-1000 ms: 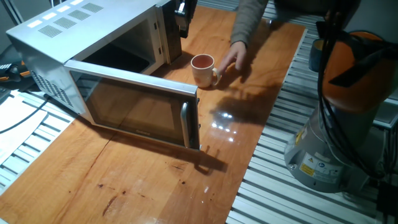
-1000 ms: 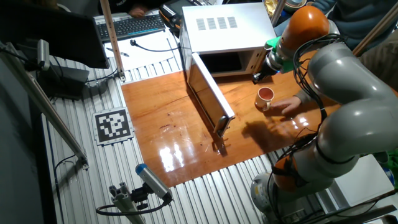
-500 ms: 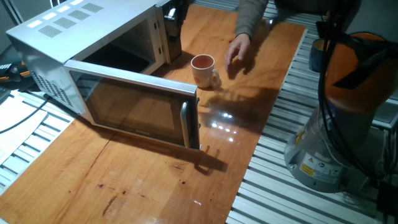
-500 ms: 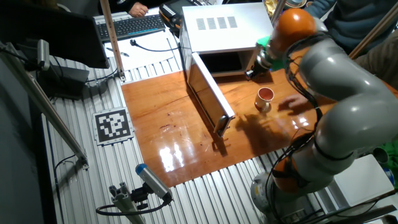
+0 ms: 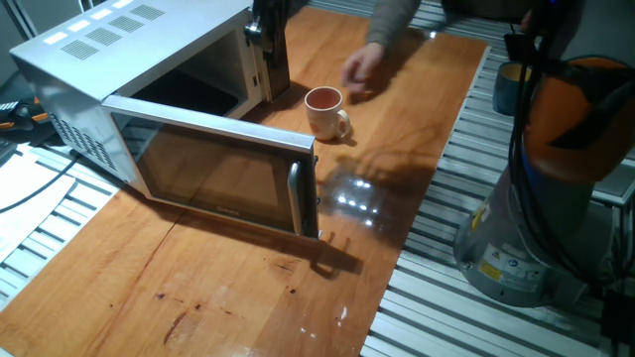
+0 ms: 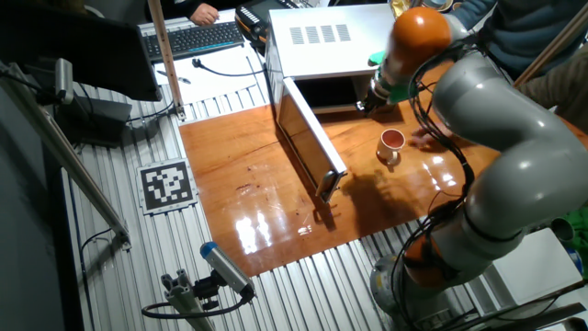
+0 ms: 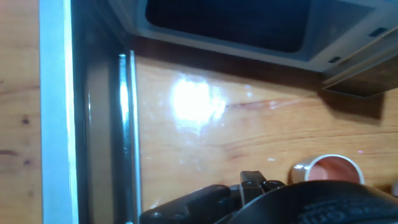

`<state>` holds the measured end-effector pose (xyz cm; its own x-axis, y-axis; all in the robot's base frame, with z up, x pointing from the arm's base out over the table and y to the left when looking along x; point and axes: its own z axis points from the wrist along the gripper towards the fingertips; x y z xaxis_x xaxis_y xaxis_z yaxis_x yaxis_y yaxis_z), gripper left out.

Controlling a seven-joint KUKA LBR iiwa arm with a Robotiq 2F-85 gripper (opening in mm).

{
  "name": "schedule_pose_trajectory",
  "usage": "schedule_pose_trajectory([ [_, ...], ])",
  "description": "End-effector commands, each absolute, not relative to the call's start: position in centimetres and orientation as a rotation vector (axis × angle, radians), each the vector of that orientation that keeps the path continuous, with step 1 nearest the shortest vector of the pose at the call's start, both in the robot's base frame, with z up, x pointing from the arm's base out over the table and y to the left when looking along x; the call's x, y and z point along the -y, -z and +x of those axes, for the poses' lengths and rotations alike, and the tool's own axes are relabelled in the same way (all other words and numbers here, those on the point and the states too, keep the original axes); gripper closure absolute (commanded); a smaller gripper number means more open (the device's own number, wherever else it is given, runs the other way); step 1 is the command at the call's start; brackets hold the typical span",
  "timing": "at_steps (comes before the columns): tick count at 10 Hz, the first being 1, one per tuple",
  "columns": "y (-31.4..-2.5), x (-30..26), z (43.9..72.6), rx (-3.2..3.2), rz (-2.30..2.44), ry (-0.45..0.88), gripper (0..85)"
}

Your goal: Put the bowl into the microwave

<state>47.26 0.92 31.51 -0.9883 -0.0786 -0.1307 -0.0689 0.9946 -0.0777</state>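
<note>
So the bowl (image 5: 324,110) is sitting upright on the wooden bench (image 5: 218,288), out in the open, just off the front right corner of the microwave (image 5: 149,109). From the one fixed view it's at about 2 o'clock from the tip of the swung-open door (image 5: 218,174), cream outside, reddish-brown inside, with a little handle poking out toward 4 o'clock. Nothing is touching it. The end effector (image 5: 266,28) hangs up by the microwave's front right corner, at roughly 10 o'clock from the bowl and clearly apart from it. In the other fixed view the end effector (image 6: 365,103) is the dark bit under the orange joint, right at the mouth of the oven, and the bowl (image 6: 391,145) is down at about 5 o'clock from it, near but not touching. Can't tell if the end effector is spread or pressed together, it's too dark and small in both fixed views and the hand view only shows a black blob of it along the bottom edge. It isn't pinching the bowl though. In the hand view the bowl (image 7: 329,170) peeks out at the bottom right, partly hidden behind that black housing, with the dark oven cavity (image 7: 230,25) across the top and the door's bar handle (image 7: 127,134) running down the left. There's also a person's hand (image 5: 359,67) over the bench at about 1 o'clock from the bowl, near it but off it.
</note>
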Motion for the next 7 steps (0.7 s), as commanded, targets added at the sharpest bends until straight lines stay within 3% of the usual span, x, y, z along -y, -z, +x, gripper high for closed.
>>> schedule_pose_trajectory([
  [1, -31.57, -0.90, 47.04, -3.010, -0.106, 0.177, 85.0],
  [7, -31.77, -1.11, 46.37, -3.041, -0.041, 0.111, 85.0],
])
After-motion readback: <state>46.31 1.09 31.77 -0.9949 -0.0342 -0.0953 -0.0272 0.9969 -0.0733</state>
